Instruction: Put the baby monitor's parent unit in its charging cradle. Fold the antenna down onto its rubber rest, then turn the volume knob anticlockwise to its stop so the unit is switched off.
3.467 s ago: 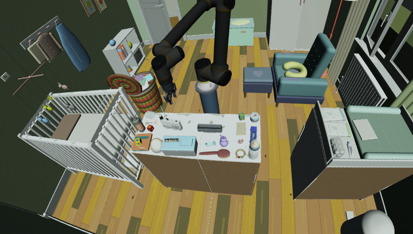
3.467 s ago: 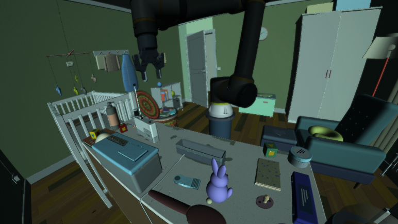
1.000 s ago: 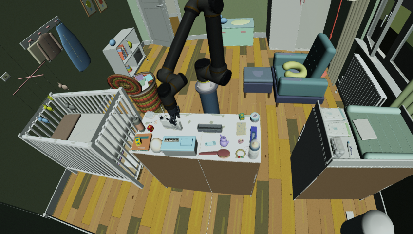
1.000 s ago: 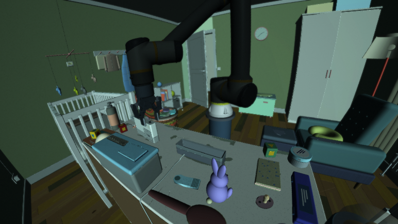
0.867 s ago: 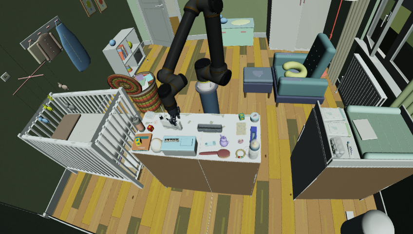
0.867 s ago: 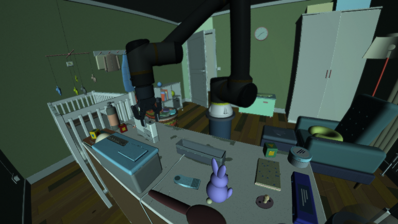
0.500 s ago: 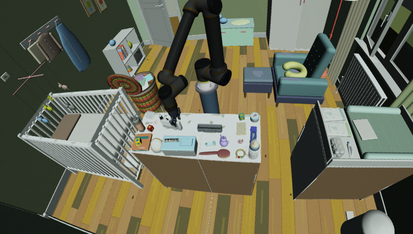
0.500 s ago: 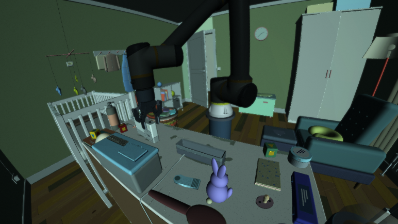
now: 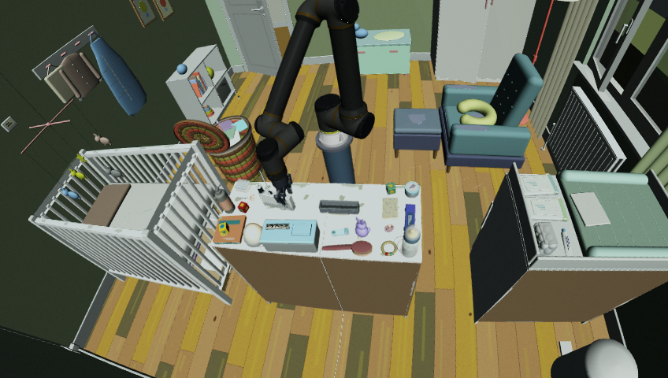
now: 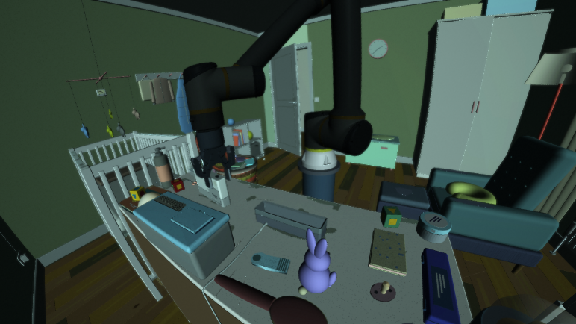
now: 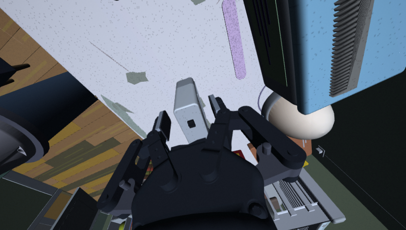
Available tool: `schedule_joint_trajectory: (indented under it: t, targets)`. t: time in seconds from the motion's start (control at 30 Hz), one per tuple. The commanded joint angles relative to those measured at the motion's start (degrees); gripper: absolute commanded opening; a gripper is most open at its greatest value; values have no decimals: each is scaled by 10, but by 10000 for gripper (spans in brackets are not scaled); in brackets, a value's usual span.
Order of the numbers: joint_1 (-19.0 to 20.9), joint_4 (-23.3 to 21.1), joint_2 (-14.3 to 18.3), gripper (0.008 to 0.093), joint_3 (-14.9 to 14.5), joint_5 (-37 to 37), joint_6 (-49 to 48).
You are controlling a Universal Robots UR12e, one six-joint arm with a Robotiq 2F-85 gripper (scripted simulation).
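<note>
My gripper [image 11: 189, 114] [image 9: 281, 196] [image 10: 213, 173] is open and holds nothing, its fingers standing to either side of the top of the parent unit [image 11: 189, 112] [image 9: 276, 200] [image 10: 217, 189]. The parent unit is a light grey box standing on the white table near its far left corner. The charging cradle [image 9: 339, 206] [image 10: 291, 219] is a dark grey trough lying empty in the middle of the table, apart from the unit. The antenna and the volume knob are hidden by my fingers and palm.
A blue box with a comb on top [image 9: 289, 234] [image 10: 185, 231] stands in front of the unit, with a cream ball [image 9: 252, 233] [image 11: 299, 119] beside it. A purple rabbit [image 10: 317, 264], a red block [image 9: 243, 206] and a white crib [image 9: 131, 213] lie around.
</note>
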Motion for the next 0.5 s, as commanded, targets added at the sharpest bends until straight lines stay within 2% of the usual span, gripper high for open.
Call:
schedule_joint_trajectory:
  t: [0.0, 0.1, 0.47]
  targets:
    - [0, 0, 0, 680, 0, 0, 0]
    - [0, 0, 0, 680, 0, 0, 0]
    - [0, 0, 0, 460, 0, 0, 0]
